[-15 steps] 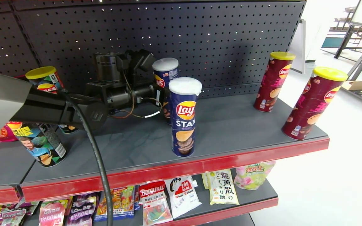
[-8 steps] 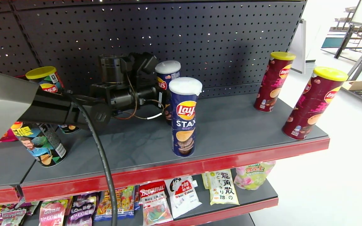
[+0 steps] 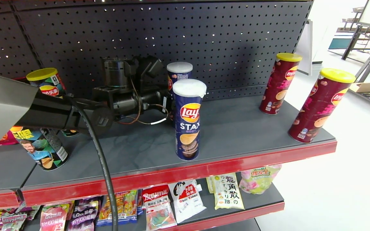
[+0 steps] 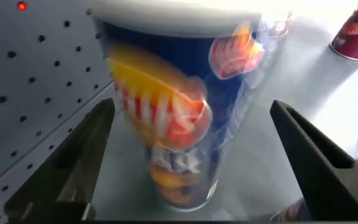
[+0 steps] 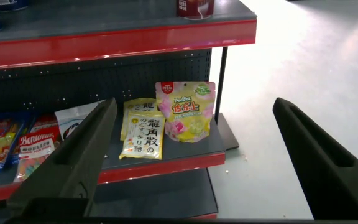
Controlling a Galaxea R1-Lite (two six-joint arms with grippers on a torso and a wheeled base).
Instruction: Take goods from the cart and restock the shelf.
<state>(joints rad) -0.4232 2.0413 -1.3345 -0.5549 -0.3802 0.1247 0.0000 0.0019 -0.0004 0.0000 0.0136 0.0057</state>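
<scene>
Across the upper half of the head view, the dark pegboard is spanning most of the frame from the left edge, and beneath it the grey shelf with its red front lip is running through the middle. Along the bottom edge a lower shelf is showing.

From the left edge I am watching the left arm lying out over the grey shelf toward the centre, with a black cable hanging from it. At its tip the left gripper is standing with its fingers spread wide, one on either side of the rear blue can. That can is standing upright at centre frame, close to the pegboard. I am not able to tell whether either finger is touching it.

Directly in front of it, nearer the red lip, the front blue can is standing upright under a white lid, partly covering the rear one. Toward the right, the back maroon can and the corner maroon can are standing well apart, both yellow-lidded. At the left, a yellow-lidded can is sitting by the pegboard and a dark printed can nearer the front.

Snack bags are lying in a row on the lower shelf. The right gripper is hanging with its fingers wide apart, holding nothing, facing those bags.
</scene>
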